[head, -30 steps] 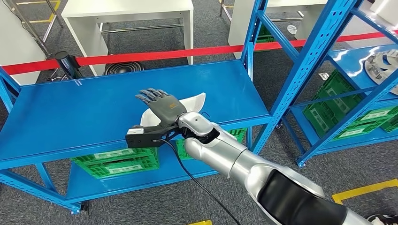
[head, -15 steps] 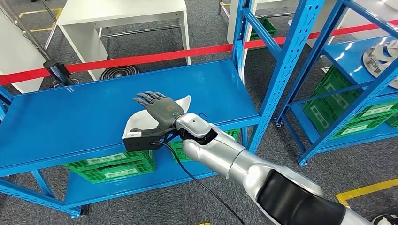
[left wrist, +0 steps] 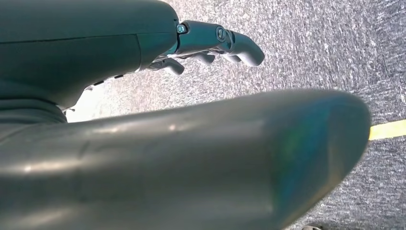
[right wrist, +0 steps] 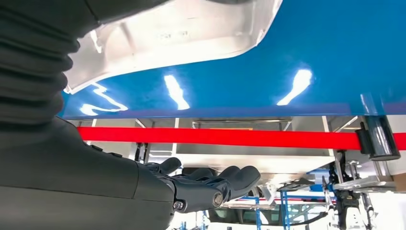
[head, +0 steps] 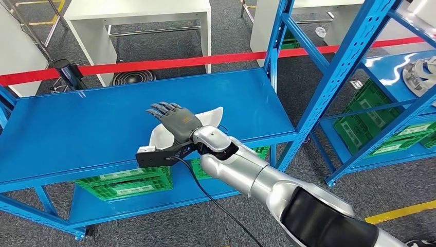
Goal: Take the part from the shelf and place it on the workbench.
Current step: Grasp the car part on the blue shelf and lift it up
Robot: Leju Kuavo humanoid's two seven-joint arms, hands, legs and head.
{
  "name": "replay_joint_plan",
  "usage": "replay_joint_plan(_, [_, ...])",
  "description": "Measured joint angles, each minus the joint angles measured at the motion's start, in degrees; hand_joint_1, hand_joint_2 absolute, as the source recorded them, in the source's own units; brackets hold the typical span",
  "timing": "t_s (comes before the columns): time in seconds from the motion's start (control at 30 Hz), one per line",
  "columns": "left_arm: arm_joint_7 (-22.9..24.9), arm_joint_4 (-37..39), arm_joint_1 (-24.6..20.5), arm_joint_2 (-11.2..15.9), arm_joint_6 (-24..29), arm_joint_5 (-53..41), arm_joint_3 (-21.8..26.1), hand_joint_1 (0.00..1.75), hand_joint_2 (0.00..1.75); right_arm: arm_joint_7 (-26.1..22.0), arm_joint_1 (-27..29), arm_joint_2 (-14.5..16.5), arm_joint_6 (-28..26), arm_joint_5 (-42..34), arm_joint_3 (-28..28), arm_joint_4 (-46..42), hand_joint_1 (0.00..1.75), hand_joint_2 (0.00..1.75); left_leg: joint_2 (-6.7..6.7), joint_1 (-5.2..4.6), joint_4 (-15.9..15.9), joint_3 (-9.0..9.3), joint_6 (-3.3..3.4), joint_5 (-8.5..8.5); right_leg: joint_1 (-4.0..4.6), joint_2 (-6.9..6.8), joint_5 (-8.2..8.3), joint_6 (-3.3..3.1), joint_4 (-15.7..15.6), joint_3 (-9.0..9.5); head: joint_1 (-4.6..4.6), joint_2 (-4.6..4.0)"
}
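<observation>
Part: white, curved piece (head: 208,117) lying on the blue workbench (head: 103,123), near its front edge, partly hidden under the right hand; pale upper side visible in the right wrist view (right wrist: 182,33).
Right hand: (head: 172,119) over the part, palm down, fingers stretched out flat and forward; whether it touches the part, cannot tell.
Left hand: (left wrist: 210,43) hangs over grey carpet, fingers loosely curled, nothing in them.
Shelf: blue rack (head: 396,92) to the right of the workbench, a metal piece (head: 421,72) on it, green crates (head: 380,123) below.
Background: red barrier tape (head: 205,59) behind the workbench, white table (head: 139,15) beyond.
</observation>
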Motion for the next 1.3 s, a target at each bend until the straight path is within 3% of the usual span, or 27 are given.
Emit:
replay_joint_plan(0.07, [0.01,0.0,-0.02,-0.01,-0.01,0.0,0.0,0.0,0.0,0.01,0.0,0.01,0.05,0.0,0.03,0.0,0.0,1.75,0.02,-0.07,0.01,0.01,0.21,-0.01,-0.05,0.0,0.09,0.41,-0.2,0.08,0.0,0.0])
replay_joint_plan(0.2, [0.06,0.0,-0.12,-0.02,-0.19,0.0,0.0,0.0,0.0,0.15,0.01,0.43,1.29,0.03,0.2,0.75,0.0,1.75,0.08,-0.18,0.02,0.02,0.37,0.01,-0.27,0.0,0.12,2.14,-0.44,0.17,-0.01,0.01])
replay_joint_plan(0.27, [0.08,0.0,-0.17,-0.02,-0.28,0.0,0.0,0.0,0.0,0.28,0.01,0.83,2.43,0.17,0.48,2.09,0.0,1.75,0.1,-0.21,0.02,0.03,0.44,0.05,-0.31,-0.01,0.12,2.48,-0.45,0.16,-0.02,0.01])
replay_joint_plan(0.53, [0.15,0.0,-0.19,-0.02,-0.52,-0.23,0.0,0.0,0.0,1.08,0.01,1.99,5.98,0.54,1.92,9.33,0.0,1.75,0.1,-0.18,-0.02,0.12,0.41,0.13,-0.13,-0.02,0.13,2.58,-0.35,0.15,-0.02,0.01])
replay_joint_plan(0.93, [0.02,0.0,-0.29,-0.02,-0.63,-0.35,0.0,0.0,0.0,3.3,0.16,2.19,7.24,1.34,3.09,14.42,0.0,1.75,0.12,-0.17,-0.07,0.13,0.4,0.13,-0.13,0.0,0.1,2.54,-0.32,0.12,-0.02,0.01])
replay_joint_plan(1.0, [-0.08,0.0,-0.27,-0.02,-0.86,-0.15,0.0,0.0,0.0,3.8,0.16,2.19,6.91,1.49,3.09,14.84,0.1,1.75,0.12,-0.17,-0.07,0.13,0.4,0.13,-0.13,0.0,0.1,2.54,-0.32,0.13,-0.02,0.01])
replay_joint_plan(1.03, [-0.16,0.0,-0.26,-0.02,-0.97,-0.06,0.0,0.0,0.0,4.05,0.16,2.19,6.62,1.53,3.09,15.04,0.28,1.75,0.12,-0.17,-0.07,0.13,0.4,0.13,-0.13,0.0,0.1,2.54,-0.32,0.13,-0.02,0.01])
replay_joint_plan(1.13, [-0.4,0.01,-0.21,-0.02,-1.14,0.14,0.0,0.0,0.0,4.64,0.16,2.2,5.44,1.55,3.09,15.53,1.46,1.75,0.12,-0.17,-0.07,0.13,0.4,0.13,-0.13,-0.01,0.1,2.54,-0.32,0.13,-0.02,0.0])
replay_joint_plan(1.17, [-0.47,0.01,-0.2,-0.02,-1.22,0.2,0.0,0.0,0.0,4.83,0.16,2.2,4.96,1.55,3.09,15.67,1.71,1.75,0.12,-0.17,-0.07,0.13,0.4,0.13,-0.13,0.0,0.1,2.54,-0.32,0.13,-0.02,0.0])
replay_joint_plan(1.3, [-0.63,0.03,-0.12,-0.03,-1.52,0.52,0.0,0.0,0.0,5.24,0.16,2.21,3.32,1.52,3.09,16.14,1.75,1.75,0.12,-0.17,-0.07,0.13,0.4,0.13,-0.13,0.0,0.1,2.54,-0.32,0.13,-0.02,0.0])
